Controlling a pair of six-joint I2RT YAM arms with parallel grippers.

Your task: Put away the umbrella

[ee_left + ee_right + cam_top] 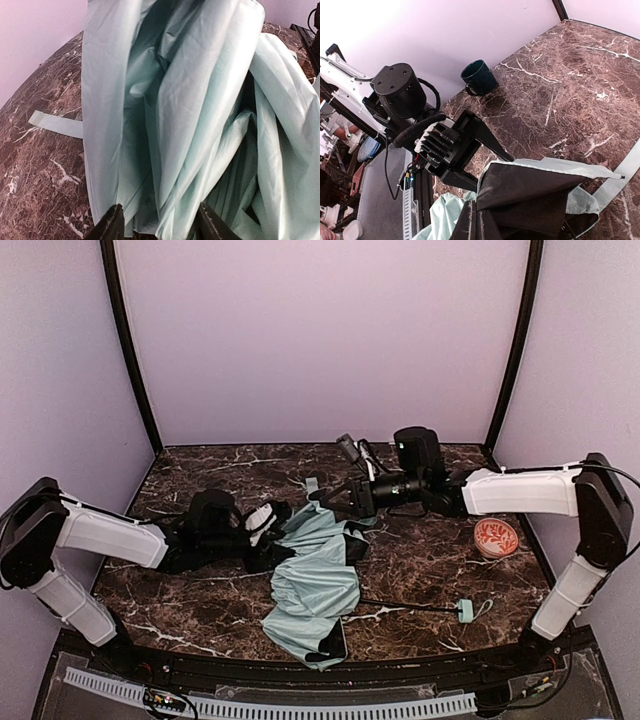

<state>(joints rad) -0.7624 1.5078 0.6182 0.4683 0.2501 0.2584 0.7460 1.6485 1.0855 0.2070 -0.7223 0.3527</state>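
The umbrella (315,585) lies collapsed mid-table as a heap of pale mint fabric. Its thin black shaft (410,606) runs right to the small mint handle (466,611). My left gripper (288,530) is at the heap's left upper edge. In the left wrist view the gripper (160,227) stands open, with loose mint folds (190,100) between the spread fingers (112,225). My right gripper (332,498) is shut on the fabric's far edge. In the right wrist view it (476,220) holds up a flap showing the black lining (535,195), beside the open left gripper (487,167).
A red patterned dish (496,537) sits at the right, near the right arm. A dark mug (479,77) stands by the wall behind the left arm. The umbrella's closing strap (55,124) trails flat on the marble. Purple walls enclose the table on three sides.
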